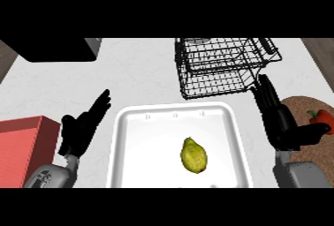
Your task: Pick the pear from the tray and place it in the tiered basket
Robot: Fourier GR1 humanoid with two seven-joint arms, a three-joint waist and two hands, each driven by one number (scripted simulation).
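One pale counter (52, 84) is filling the head view and carrying everything else. Sitting at its middle, toward the near edge, is a white rectangular tray (121, 145) with a raised rim and rounded corners. Beyond the tray's far right corner a black wire tiered basket (222, 66) is standing, its stacked levels showing through one another; a grey rounded thing is showing inside the upper one. A red box (23, 145) is occupying the left edge, apart from the tray. A dark block (55, 49) is sitting at the far left corner. A round brown mat (306, 103) is lying at the right edge, partly cut off by the frame. The left hand (79, 130) is showing between the red box and the tray, fingers straight and angled up toward the far right, holding nothing. The right hand (277, 119) is showing just right of the tray, fingers straight and pointing away, thumb spread out over the mat, also holding nothing; its fingertips are overlapping the basket's near right corner in this view, contact not determinable. The pear (194, 155), yellow-green, is lying on the tray floor, right of centre in the near half, long axis running roughly near to far, clear of both hands. A small red pepper (318, 116) is resting on the mat beside the right thumb.
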